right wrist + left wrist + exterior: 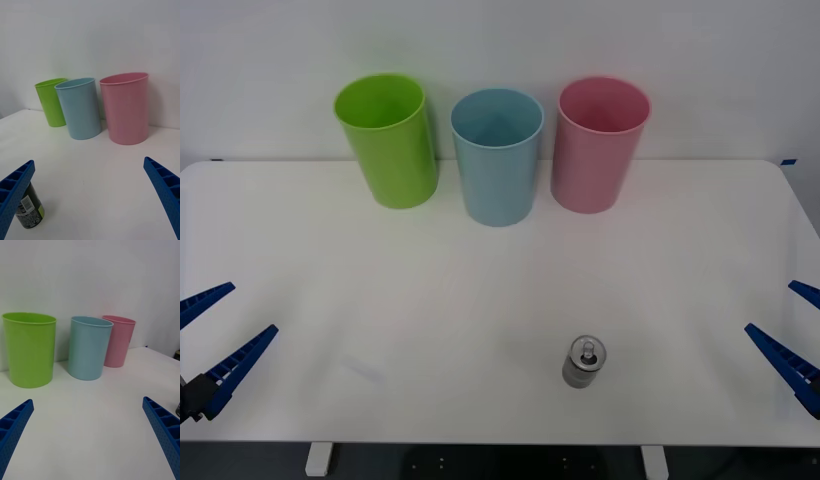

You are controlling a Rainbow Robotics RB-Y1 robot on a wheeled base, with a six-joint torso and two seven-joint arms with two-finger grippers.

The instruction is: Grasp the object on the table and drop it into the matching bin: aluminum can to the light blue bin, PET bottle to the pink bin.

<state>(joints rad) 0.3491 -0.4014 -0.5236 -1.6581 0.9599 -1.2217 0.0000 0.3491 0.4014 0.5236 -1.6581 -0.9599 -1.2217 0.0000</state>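
The aluminum can (584, 362) stands upright on the table (480, 300) at 5 o'clock from centre. At 12 o'clock stand the lime green bin (387, 140), light blue bin (497, 156) and pink bin (598, 144). My left gripper (210, 342) at 8 o'clock and right gripper (792, 335) at 4 o'clock are spread wide, holding nothing.
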